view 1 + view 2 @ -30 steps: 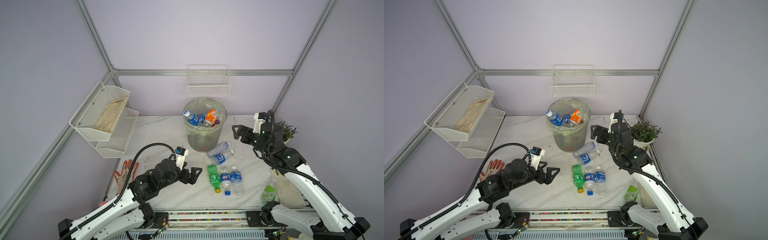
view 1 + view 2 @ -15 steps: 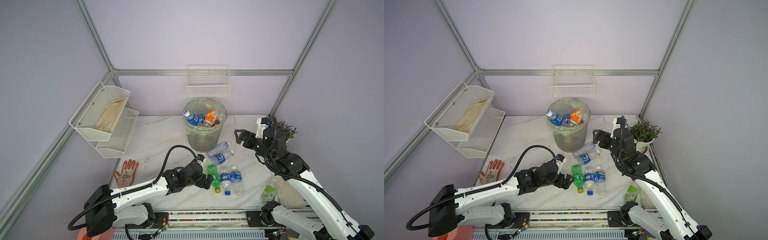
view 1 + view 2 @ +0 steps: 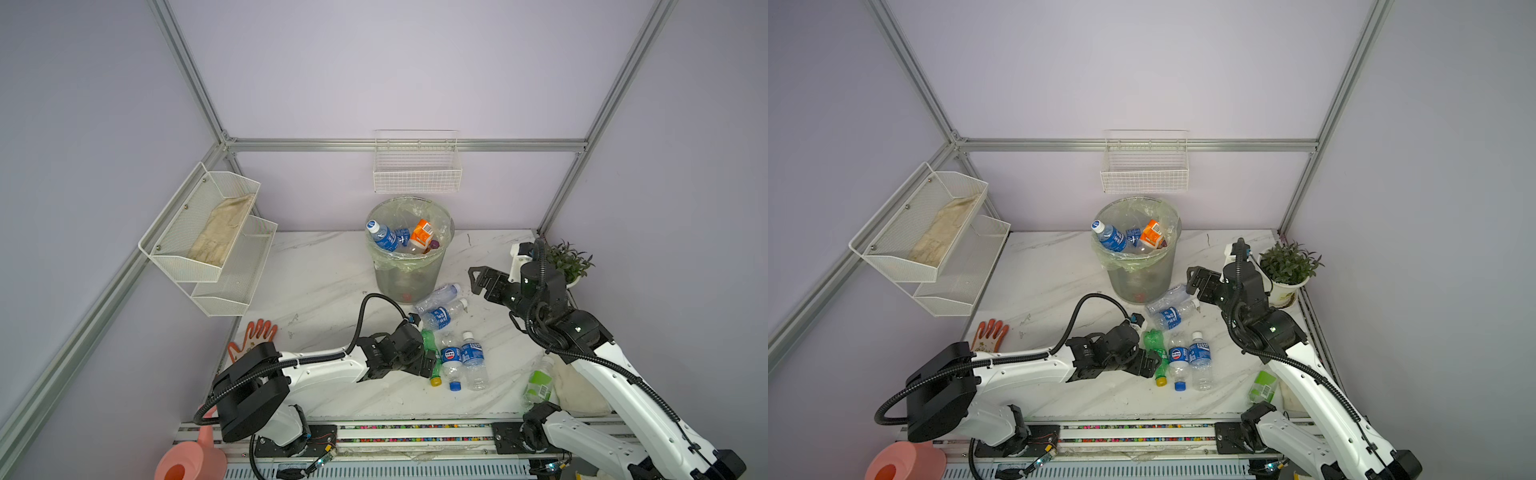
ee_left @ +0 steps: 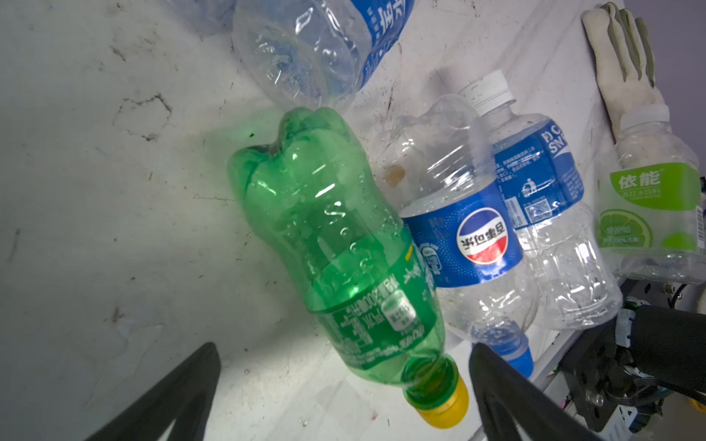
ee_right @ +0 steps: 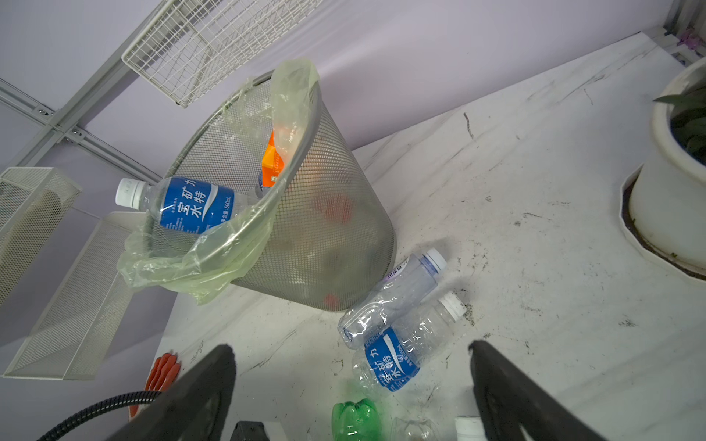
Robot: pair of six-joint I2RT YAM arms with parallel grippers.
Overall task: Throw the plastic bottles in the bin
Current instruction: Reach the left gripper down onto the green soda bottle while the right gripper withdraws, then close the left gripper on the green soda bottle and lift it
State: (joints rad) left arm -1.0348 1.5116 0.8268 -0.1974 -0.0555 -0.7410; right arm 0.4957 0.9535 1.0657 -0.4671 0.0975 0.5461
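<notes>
The grey mesh bin with its pale-green bag holds several plastic bottles, among them a blue-labelled one. A green bottle lies on the table beside a Pepsi bottle and a blue-labelled one. My left gripper is open, its fingers either side of the green bottle's neck, not touching. Two clear bottles lie at the bin's foot. My right gripper hangs open above them. A green-labelled bottle lies front right.
A white wire basket hangs on the back wall above the bin. A two-tier mesh shelf juts from the left wall. An orange glove lies front left, a potted plant back right, a pale glove by the right arm.
My left arm has stretched rightward and brought its open gripper down around the green bottle's neck. My right gripper has sunk a little beside the bin, still open.
</notes>
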